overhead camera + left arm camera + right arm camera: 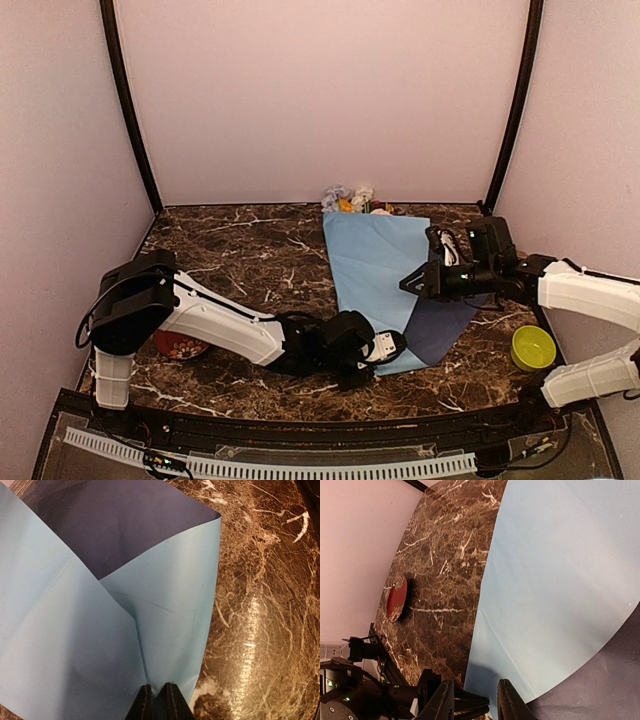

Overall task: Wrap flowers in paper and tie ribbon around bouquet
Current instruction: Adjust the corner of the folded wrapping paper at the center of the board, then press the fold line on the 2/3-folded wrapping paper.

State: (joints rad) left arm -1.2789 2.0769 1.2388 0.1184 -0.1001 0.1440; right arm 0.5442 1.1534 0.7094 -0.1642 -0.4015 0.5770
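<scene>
Left hand pinches paper tip by near edge of surface, so hold firm while right hand, partly open and empty, moves above paper.

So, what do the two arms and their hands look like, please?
Both arms have the same build. The left arm and the right arm have smooth white shells on the long parts and bulky black joints. Thin black cables run along them. The left hand and the right hand each end in two dark, narrow fingers.
</scene>
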